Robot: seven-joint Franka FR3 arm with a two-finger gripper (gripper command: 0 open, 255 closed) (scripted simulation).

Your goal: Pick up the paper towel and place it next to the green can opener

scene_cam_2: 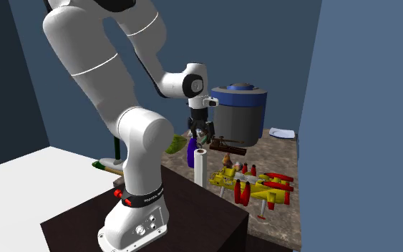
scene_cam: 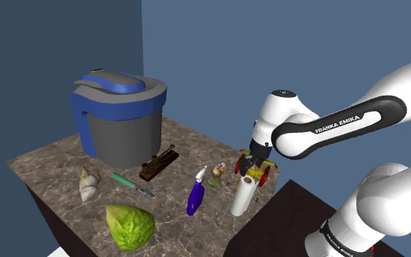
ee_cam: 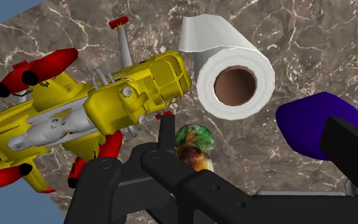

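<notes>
Currently my black two-finger gripper (ee_cam: 257,137) hangs wide open, empty, above the upright white paper towel roll (ee_cam: 234,83) at the marble counter (scene_cam: 50,164) edge.

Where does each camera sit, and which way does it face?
Shoulder view: beside the dark stand, looking down over the marble counter toward the blue-lidded grey pot; white arm at this view's right.
Second exterior view: behind the white base, facing that counter past the arm.
Wrist view: on the hand, looking almost straight down at the white paper towel roll; black fingers apart.
All share the roll and the yellow-and-red toy plane.
</notes>
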